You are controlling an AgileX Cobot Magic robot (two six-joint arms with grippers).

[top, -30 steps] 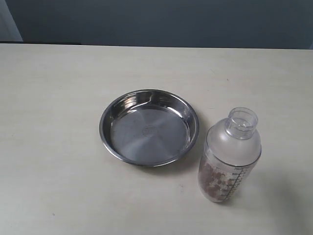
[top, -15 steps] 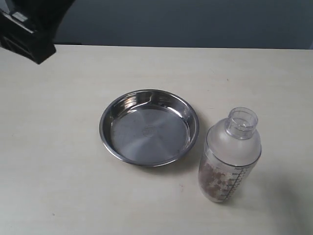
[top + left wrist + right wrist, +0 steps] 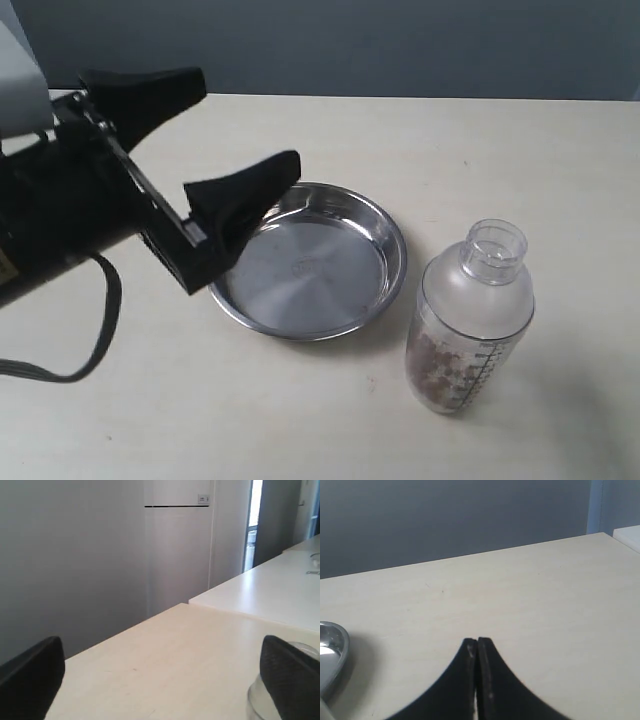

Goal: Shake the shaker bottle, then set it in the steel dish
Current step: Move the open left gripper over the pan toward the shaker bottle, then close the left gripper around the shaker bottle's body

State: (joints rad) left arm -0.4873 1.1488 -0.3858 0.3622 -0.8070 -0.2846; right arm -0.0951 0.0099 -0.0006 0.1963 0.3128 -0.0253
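Now my left jaws, spread wide and empty, have swung in from the far-left corner of the desk (image 3: 520,150) over the rim of the steel dish (image 3: 397,245), my right jaws pressed together on nothing, while the shaker bottle (image 3: 470,320) stands untouched toward the near-right corner, shaking not yet begun.

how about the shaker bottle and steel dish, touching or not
Apart: the exterior view shows a strip of shadowed table between the shaker bottle and the steel dish.

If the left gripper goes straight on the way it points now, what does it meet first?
Probably nothing: between its open jaws the left gripper faces only bare cream table. The frosted plastic shaker bottle sits off to one side.
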